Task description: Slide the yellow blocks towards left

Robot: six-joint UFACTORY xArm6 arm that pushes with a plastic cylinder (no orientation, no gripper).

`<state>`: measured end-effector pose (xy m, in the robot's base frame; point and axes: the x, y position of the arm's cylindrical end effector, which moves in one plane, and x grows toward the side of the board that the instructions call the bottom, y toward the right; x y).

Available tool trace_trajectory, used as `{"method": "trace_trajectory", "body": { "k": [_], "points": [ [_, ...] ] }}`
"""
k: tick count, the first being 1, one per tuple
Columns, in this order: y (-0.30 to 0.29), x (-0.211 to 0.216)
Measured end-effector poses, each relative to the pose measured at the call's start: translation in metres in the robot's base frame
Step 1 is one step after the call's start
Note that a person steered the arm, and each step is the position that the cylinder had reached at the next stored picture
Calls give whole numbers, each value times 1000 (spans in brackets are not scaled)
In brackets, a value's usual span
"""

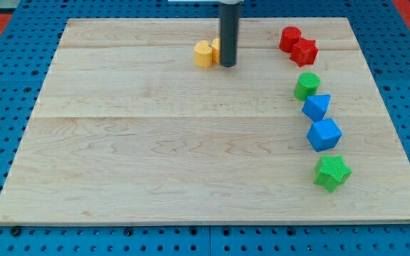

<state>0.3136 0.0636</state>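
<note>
Camera view: no claw on this rig, so nothing is clenched or released, just a straight dark rod. My tip [228,65] sits near the view's top, about mid-width on the table [155,171].

Yellow blocks: one yellow block [203,54], rounded, shape not fully clear, lies just left of the rod. A second yellow block [216,48] peeks out between the first and the rod, mostly hidden behind the rod; the two look touching. Can't tell for sure whether the tip is in contact with the hidden one, but it's right up against it.

Key relation: both yellows lie on the view's left of my tip, roughly in a line with it. That's the push direction the task wants, so my read is a straight leftward slide should carry the pair. Risk: the pair isn't a flat face, so they may fan apart or slip around the tip toward the top edge.

Everything else is well apart on the view's right: two red blocks [297,44], green block [306,85], two blue blocks [320,121], green star-like block [332,173].
</note>
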Motion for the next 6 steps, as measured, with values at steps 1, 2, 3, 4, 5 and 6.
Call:
{"method": "trace_trajectory", "body": {
  "k": [1,2,3,4,5,6],
  "points": [
    [34,-21],
    [15,-52],
    [-30,-28],
    [-81,14],
    [-30,16],
    [75,16]
  ]
}}
